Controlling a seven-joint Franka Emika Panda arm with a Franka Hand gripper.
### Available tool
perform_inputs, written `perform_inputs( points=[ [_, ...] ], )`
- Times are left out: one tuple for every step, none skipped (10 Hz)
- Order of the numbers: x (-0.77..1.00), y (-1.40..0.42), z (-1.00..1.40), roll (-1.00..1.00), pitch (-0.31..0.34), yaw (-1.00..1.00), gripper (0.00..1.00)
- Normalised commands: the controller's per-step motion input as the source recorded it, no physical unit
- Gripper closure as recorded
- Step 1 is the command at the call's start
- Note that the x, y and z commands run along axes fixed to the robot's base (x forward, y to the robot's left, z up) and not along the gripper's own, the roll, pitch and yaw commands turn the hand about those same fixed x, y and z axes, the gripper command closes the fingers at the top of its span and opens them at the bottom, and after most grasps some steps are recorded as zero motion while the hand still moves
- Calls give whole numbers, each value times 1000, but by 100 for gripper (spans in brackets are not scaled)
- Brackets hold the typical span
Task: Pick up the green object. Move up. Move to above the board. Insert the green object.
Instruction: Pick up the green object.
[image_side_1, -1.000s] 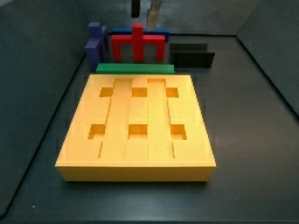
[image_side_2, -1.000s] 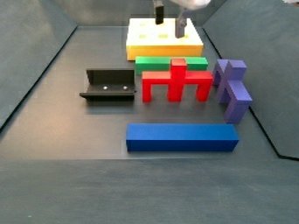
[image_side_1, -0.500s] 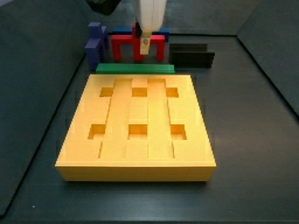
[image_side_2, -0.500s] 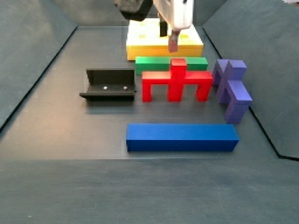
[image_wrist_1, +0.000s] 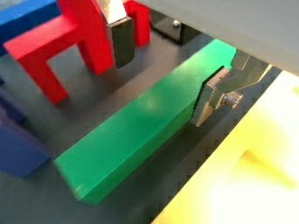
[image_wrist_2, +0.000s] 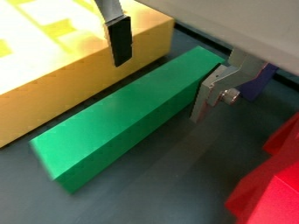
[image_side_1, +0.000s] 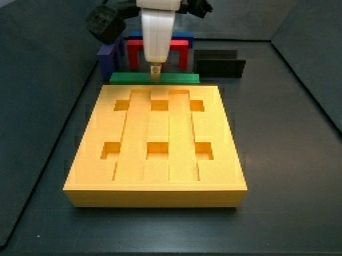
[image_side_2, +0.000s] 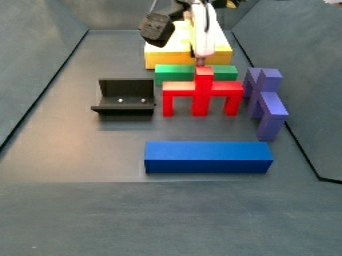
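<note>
As I checked a side view from near to far, the board (image_side_1: 156, 140) filled the lower centre on the bench (image_side_1: 287, 180), and the green object (image_side_1: 154, 77) lay flat along its far edge, at upper centre of the frame. My claw (image_side_1: 154, 72) hung right over that bar. In both wrist views its fingers (image_wrist_2: 119, 39) stood apart, one on either side of the green object (image_wrist_2: 122, 115), not touching it. Behind stood the red pronged piece (image_side_2: 202, 93).
</note>
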Motion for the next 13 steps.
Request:
perform_inputs(
  points=[
    [-326, 0, -180, 0, 0, -309, 0],
    [-249, 0, -143, 0, 0, -257, 0],
    [0, 0, -197, 14, 0, -57, 0],
    [163, 0, -294, 87, 19, 0, 0],
    [209, 0, -260, 124, 49, 0, 0],
    [240, 0, -223, 173, 97, 23, 0],
    [106, 0, -257, 203, 84, 9, 0],
    [37, 0, -209, 199, 80, 0, 0],
    [60, 0, -109, 167, 83, 0, 0],
    [11, -3, 0, 96, 51, 0, 0],
    [0, 0, 0, 0, 0, 0, 0],
    [0, 0, 0, 0, 0, 0, 100],
    [0, 0, 0, 0, 0, 0, 100]
  ],
)
